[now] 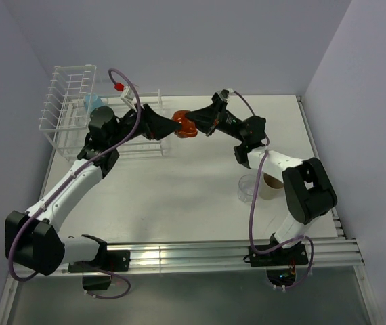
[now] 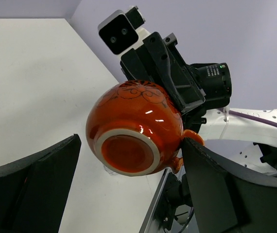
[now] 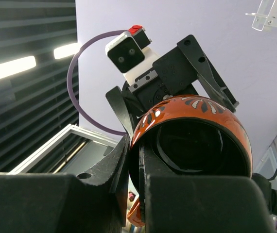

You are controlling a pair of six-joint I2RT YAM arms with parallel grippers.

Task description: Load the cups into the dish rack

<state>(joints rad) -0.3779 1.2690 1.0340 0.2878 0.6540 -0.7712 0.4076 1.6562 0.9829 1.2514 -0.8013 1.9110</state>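
The squat dark red-orange cup [image 1: 185, 126] hangs in the air above the table, right of the dish rack [image 1: 71, 101]. My right gripper [image 1: 194, 123] is shut on its rim, one finger inside and one outside, as the right wrist view [image 3: 197, 131] shows. My left gripper [image 1: 169, 127] is open and faces the cup's base [image 2: 136, 128]. Its right finger [image 2: 211, 179] is next to the handle and its left finger [image 2: 36, 179] stands clear. A light blue mug [image 1: 95, 103] sits in the rack. The clear tumbler [image 1: 248, 187] and the beige cup [image 1: 271, 184] stand at the right.
The white wire rack fills the table's back left corner, with tall plate slots at its left end. The tumbler and beige cup stand close to the right arm's base. The table's metal rail [image 1: 213, 256] runs along the near edge.
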